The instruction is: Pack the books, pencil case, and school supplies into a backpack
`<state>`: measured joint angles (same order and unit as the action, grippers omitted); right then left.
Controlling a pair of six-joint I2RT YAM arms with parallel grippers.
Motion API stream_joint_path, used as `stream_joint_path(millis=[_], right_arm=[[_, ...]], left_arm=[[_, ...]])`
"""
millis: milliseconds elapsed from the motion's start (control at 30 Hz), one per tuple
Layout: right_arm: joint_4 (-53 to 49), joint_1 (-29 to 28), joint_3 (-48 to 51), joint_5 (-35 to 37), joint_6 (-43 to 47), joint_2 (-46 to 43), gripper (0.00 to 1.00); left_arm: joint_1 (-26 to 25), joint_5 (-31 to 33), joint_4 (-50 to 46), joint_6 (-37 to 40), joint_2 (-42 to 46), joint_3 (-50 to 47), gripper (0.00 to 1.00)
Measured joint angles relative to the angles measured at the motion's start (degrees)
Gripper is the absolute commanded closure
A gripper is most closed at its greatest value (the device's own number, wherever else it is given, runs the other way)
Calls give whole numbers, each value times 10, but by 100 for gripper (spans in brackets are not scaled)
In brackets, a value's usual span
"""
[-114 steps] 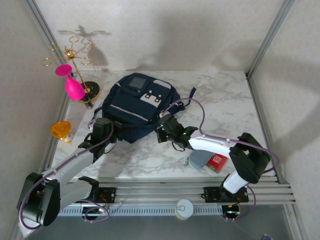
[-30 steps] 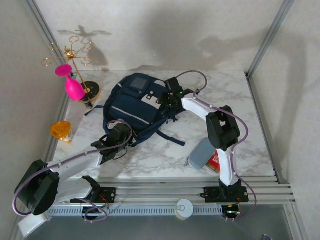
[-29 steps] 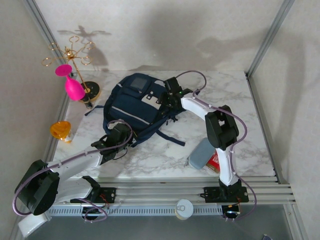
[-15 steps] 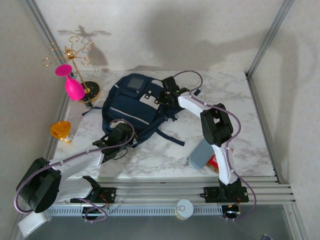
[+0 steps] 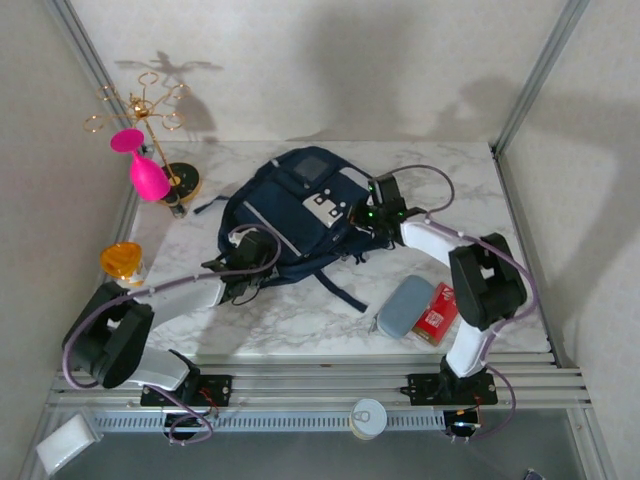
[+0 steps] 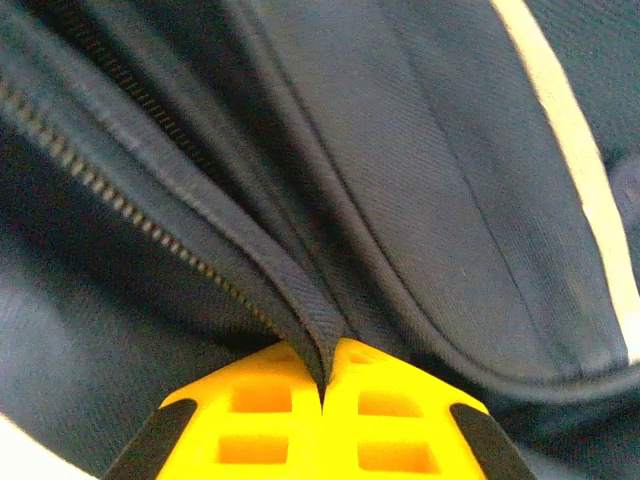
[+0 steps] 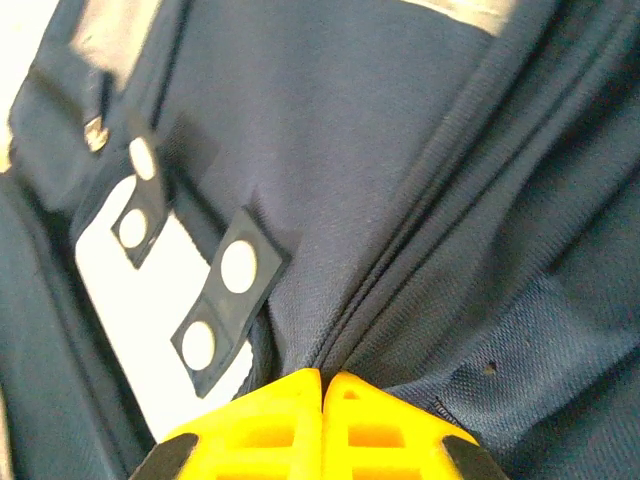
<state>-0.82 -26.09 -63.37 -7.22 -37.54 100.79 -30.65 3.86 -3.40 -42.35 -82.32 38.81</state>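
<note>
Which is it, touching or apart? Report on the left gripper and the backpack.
Touching. In the left wrist view the left gripper has its yellow jaws shut on a fold of the backpack, with the navy fabric pinched between them.

The backpack lies in the middle of the worktop, toward the back. The left pincer sits on its near left edge and the right pincer on its right side, each with a fold of its fabric between the tips. Near the front right edge lies the pencil case, with the school supplies pack just beside it on the right, touching. At the far left stands a wire stand with a goblet just before it; a cup stands nearer along the left edge.
</note>
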Motion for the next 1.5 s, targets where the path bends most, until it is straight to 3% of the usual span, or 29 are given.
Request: stream_joint_path(millis=[133, 233, 300, 367, 433, 533, 567, 800, 1100, 1500], right_arm=[[50, -2, 79, -48, -26, -57, 100], [83, -7, 104, -82, -47, -77, 100], [106, -10, 116, -94, -59, -92, 100], [109, -12, 120, -93, -66, -108, 100], [106, -10, 119, -88, -68, -115, 100], [75, -2, 108, -61, -68, -115, 77], [58, 2, 100, -46, -66, -112, 75], [-3, 8, 22, 7, -70, -47, 55], [-48, -11, -73, 17, -83, 59, 55], [-108, -26, -146, 48, -109, 122, 54]], left_arm=[[41, 3, 28, 9, -52, 36, 100], [54, 2, 49, 16, -92, 65, 90], [58, 2, 59, 22, -105, 76, 80], [58, 2, 62, 26, -105, 78, 58], [58, 2, 57, 32, -99, 79, 52], [55, 4, 32, 31, -70, 81, 48], [52, 5, 25, 31, -53, 80, 46], [-3, 20, 12, -6, 42, 75, 42], [-44, 19, 21, -48, 34, 64, 41], [-63, 13, 39, -70, 2, 64, 41]])
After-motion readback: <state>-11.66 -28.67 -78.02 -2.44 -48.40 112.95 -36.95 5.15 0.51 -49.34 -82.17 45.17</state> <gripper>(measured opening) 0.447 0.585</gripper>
